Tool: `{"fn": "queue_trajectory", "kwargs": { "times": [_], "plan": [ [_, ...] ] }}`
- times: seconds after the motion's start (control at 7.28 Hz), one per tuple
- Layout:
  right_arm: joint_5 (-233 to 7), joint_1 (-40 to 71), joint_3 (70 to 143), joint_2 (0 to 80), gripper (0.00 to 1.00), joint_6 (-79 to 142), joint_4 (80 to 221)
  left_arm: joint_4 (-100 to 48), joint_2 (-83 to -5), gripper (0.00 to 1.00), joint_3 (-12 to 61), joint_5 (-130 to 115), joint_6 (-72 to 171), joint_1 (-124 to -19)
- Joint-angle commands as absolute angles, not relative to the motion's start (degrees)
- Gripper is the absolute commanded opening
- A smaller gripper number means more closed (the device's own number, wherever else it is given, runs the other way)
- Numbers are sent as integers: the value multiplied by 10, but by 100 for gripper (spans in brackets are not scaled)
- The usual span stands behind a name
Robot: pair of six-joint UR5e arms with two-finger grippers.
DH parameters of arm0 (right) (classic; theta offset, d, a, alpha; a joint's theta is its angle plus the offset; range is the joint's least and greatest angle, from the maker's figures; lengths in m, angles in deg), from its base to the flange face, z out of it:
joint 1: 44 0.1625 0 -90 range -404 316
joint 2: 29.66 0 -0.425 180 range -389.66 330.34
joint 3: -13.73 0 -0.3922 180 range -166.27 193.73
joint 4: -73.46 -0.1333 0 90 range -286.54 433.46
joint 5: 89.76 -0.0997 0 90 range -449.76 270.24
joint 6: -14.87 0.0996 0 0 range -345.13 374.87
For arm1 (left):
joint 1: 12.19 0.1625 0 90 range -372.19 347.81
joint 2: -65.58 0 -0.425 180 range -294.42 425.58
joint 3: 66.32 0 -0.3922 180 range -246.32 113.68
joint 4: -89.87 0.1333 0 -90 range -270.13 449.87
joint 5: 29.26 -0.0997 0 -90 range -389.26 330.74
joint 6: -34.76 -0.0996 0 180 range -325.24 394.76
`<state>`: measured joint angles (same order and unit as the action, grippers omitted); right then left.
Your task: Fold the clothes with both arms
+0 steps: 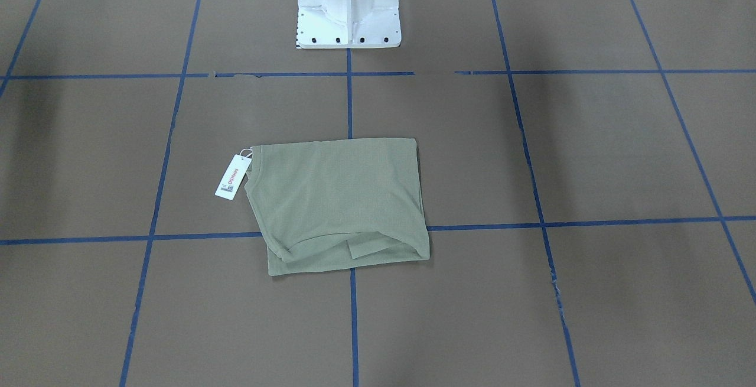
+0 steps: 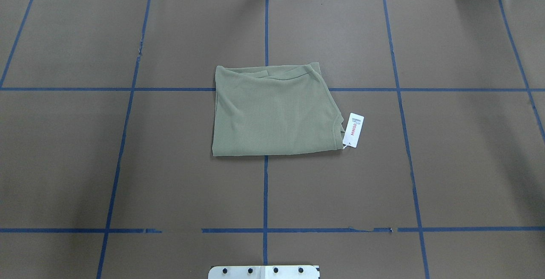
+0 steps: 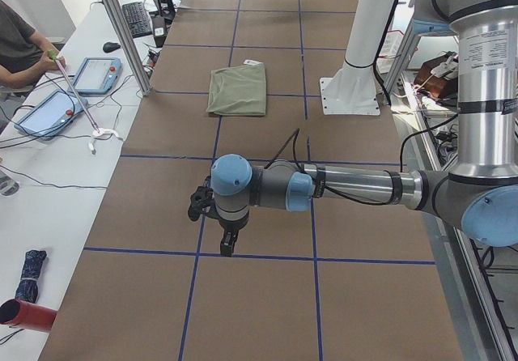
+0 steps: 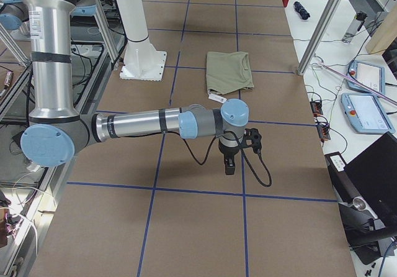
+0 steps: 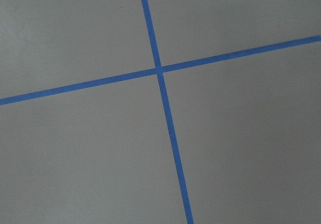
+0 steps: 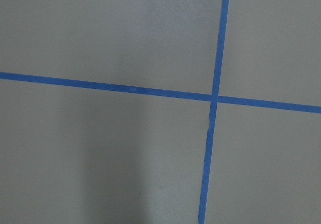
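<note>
Your green shirt lies folded into a neat square in the middle of the brown table. Its white tag pokes out on the robot's right side, so the folding looks done. The left gripper and the right gripper hang well apart from it, over blue tape lines — likely parked out of the way. You cannot tell if they are open or closed. Touch screens sit on a white desk beside the table.

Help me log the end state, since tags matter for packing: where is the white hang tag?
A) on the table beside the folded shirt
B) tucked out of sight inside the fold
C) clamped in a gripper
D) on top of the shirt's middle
A: the hang tag lies flat on the table, just past the edge of the folded shirt on the robot's right, in full view.
</note>
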<state>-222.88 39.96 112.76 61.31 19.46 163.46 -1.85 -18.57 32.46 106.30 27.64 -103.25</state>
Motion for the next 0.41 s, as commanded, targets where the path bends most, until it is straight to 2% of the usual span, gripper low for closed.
{"fn": "queue_trajectory", "kwargs": {
  "times": [0.0, 0.27],
  "plan": [
    [-2229, 399, 1126, 613, 100, 195, 1635, -18, -191, 100, 319, 1064, 280, -1034],
    [-2230, 399, 1127, 613, 100, 196, 1635, -19, -192, 100, 319, 1064, 280, -1033]
  ]
}}
